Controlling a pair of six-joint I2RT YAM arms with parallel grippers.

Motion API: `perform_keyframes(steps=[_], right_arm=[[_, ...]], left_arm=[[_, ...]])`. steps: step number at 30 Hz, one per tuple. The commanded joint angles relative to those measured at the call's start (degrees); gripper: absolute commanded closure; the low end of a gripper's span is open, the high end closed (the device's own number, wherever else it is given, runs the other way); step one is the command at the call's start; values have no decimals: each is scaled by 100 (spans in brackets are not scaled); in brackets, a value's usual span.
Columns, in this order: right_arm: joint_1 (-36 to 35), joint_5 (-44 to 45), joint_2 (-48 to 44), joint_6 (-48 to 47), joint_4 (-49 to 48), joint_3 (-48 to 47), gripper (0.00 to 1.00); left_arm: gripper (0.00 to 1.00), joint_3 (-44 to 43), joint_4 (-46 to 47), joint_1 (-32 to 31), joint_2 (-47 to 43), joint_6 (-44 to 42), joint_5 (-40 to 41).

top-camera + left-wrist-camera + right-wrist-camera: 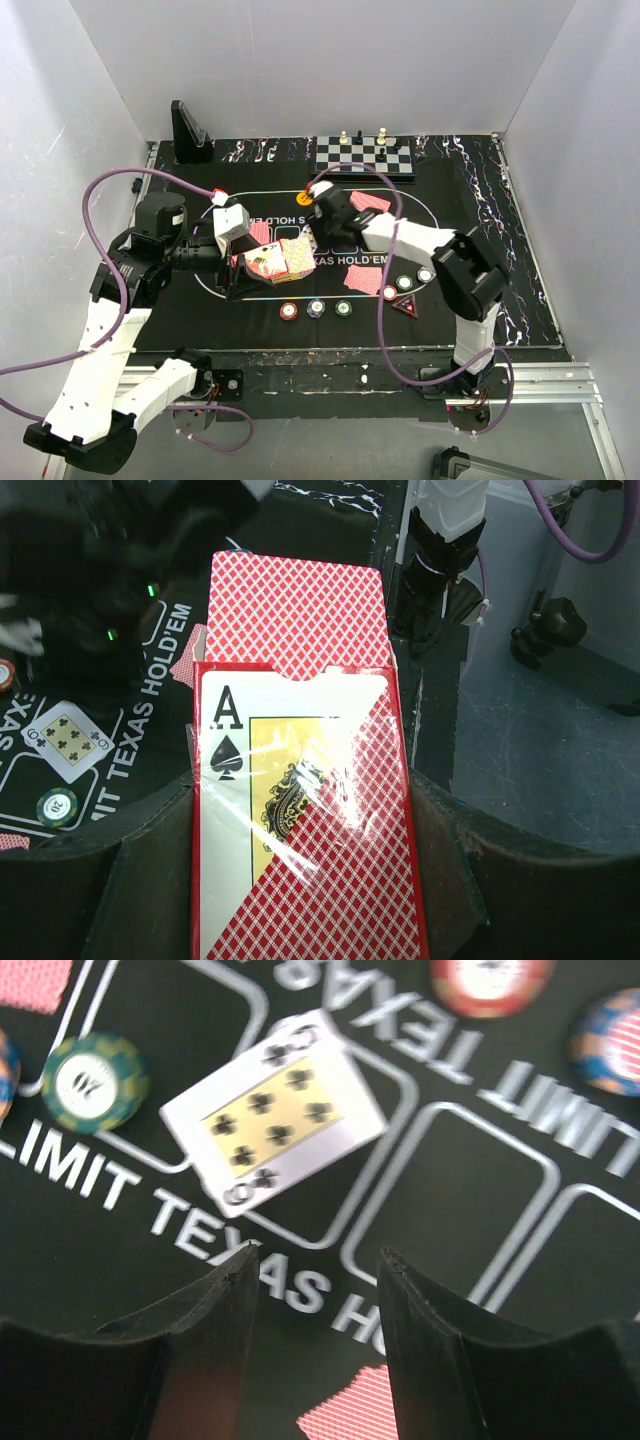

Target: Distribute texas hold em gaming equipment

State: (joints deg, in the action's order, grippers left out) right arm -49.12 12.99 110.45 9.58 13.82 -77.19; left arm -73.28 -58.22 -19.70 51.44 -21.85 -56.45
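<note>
Left claw: clamped across the card box, holding it off the mat at about 9 o'clock from the mat's centre in the top view.
Right claw: open, with nothing between its jaws. It hangs low over the printed lettering, and the face-up card lies at 11 o'clock from its tips.
Card box: light and fairly stiff, but you should expect the cellophane wrap to be slick. The flap is open and a red-backed card stands out of the top. Keep your hold on the two long edges, and don't squeeze so hard that the thin walls buckle.
Face-up card: a clubs card lying flat on the mat. It is thin, bendy and has almost no edge to catch. I'd judge you need to slide it or pinch one raised short edge, not press straight down.
Face-down cards: red backs at 1 o'clock, with more at 5 o'clock. They will handle the same way.
Marker: a dark red triangle at 4 o'clock. It is probably rigid, so take it across two flat sides.
Chips: a row at 6 o'clock, a cluster at 4 o'clock and an orange one at 12 o'clock. They look hard, smooth and low, so grip across the rim.
</note>
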Motion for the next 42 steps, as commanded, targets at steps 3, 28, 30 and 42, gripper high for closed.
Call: perform_keyframes(steps=[3,28,30,42], right_arm=[[983,-1255,-482,1158,-100,135,46],[1239,-2371,1048,2012,208,-1017,60],[1239,-2424,1136,2074,235,-1088,60],[1046,-2705,1558,2495,147,-1448,62]], left_arm=[[100,-205,214,28,-11,58,-226],[100,-64,293,28,-38,49,-112],[100,-81,293,28,-55,40,-95],[100,-126,285,46,-29,5,-60]])
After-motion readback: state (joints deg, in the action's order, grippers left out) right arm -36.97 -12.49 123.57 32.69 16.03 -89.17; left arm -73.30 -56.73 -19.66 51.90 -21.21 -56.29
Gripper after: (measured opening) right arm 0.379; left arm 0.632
